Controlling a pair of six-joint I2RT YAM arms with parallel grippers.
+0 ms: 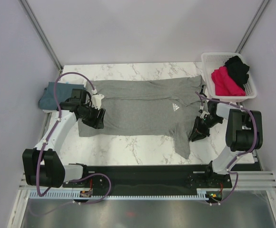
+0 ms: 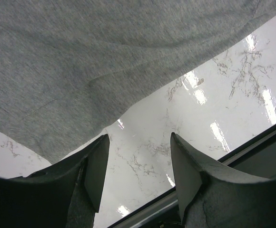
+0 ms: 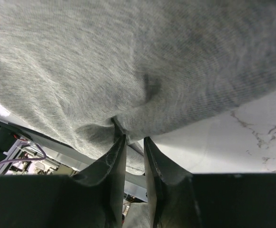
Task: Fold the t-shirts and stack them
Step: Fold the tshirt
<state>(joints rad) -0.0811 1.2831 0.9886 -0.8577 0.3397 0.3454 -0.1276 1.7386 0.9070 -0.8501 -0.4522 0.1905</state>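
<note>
A heather grey t-shirt (image 1: 138,107) with a small white chest logo (image 1: 175,107) lies spread across the marble table, one flap trailing toward the front right. My left gripper (image 1: 96,118) is at the shirt's left near corner. In the left wrist view it (image 2: 139,137) is open and empty over bare marble, with the grey cloth (image 2: 81,61) just beyond the fingertips. My right gripper (image 1: 197,130) is at the shirt's right edge. In the right wrist view it (image 3: 133,137) is closed to a narrow gap on a fold of the grey cloth (image 3: 128,61).
A folded teal-blue t-shirt (image 1: 50,95) lies at the table's far left edge. A white basket (image 1: 252,88) at the back right holds a magenta-pink t-shirt (image 1: 223,80) and a black t-shirt (image 1: 238,69). Bare marble (image 1: 128,147) runs along the front, and a black rail (image 1: 142,173) marks the near edge.
</note>
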